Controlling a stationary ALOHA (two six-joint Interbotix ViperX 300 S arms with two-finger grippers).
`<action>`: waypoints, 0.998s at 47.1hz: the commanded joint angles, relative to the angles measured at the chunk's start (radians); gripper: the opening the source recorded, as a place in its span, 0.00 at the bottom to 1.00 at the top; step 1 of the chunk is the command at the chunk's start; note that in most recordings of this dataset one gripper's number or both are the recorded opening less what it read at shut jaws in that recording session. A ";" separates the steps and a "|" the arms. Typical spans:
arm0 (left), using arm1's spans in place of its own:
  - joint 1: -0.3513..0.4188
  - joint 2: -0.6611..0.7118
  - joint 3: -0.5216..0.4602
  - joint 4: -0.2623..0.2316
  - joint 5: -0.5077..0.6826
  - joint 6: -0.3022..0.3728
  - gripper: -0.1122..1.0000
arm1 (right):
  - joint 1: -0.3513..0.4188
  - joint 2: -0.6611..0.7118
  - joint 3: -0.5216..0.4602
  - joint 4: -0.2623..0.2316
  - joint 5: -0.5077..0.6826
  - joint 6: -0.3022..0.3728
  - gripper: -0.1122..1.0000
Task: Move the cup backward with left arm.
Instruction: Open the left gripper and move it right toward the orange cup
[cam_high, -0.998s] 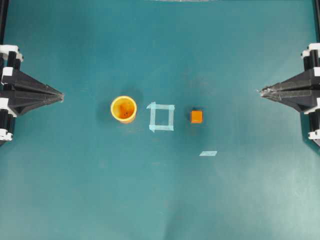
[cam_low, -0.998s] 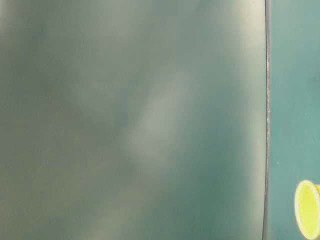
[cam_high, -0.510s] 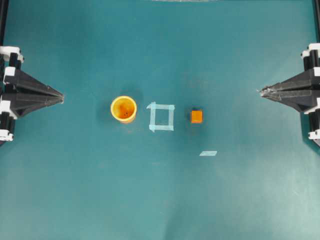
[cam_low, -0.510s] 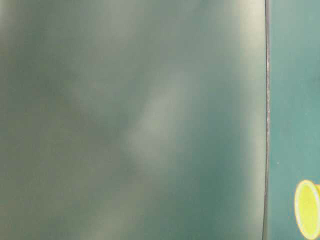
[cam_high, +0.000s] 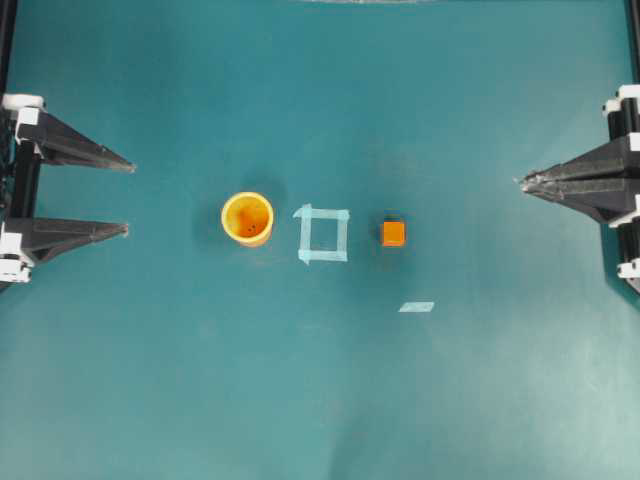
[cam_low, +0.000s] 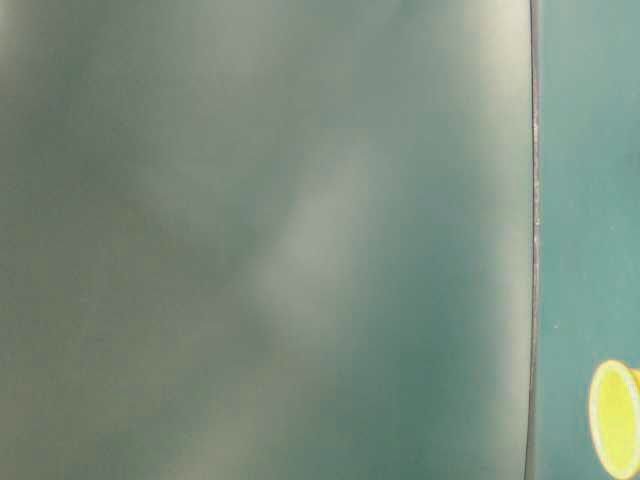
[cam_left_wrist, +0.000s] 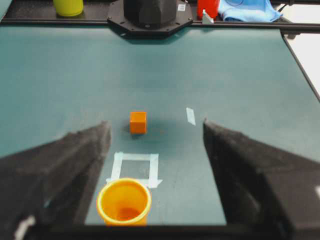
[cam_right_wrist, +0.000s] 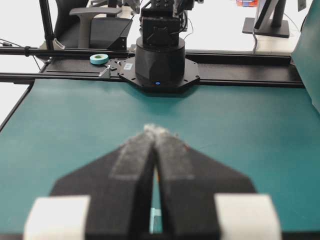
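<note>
Orange-yellow, the cup (cam_left_wrist: 124, 202) stands upright at lower centre of the left wrist view, framed by the left gripper (cam_high: 128, 197), jaws spread wide and empty. Beyond: tape square (cam_left_wrist: 135, 169), orange cube (cam_left_wrist: 138, 122). The right gripper (cam_high: 521, 183) is closed, empty.

The table (cam_high: 320, 400) is covered by a matt teal sheet, smooth but faintly creased, with soft glare. The cup (cam_high: 247, 217) looks like smooth orange-yellow plastic with a slight sheen at the rim. The cube (cam_high: 393, 233) is plain orange, matt and smooth. The tape square (cam_high: 323, 234) is pale, papery, matt strips. The left gripper (cam_high: 128, 197) has fingers (cam_left_wrist: 75, 165) of black plastic with rough, grainy pads; its clips (cam_high: 12, 240) are white plastic.
</note>
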 joint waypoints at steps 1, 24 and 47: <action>0.006 0.017 -0.014 0.002 0.006 0.000 0.78 | 0.002 0.006 -0.032 0.000 -0.009 0.002 0.10; 0.026 0.219 0.011 0.002 -0.046 0.009 0.83 | 0.002 0.003 -0.037 0.000 -0.009 -0.002 0.10; 0.064 0.591 0.067 0.002 -0.327 0.026 0.83 | 0.002 0.005 -0.037 -0.002 -0.009 -0.003 0.10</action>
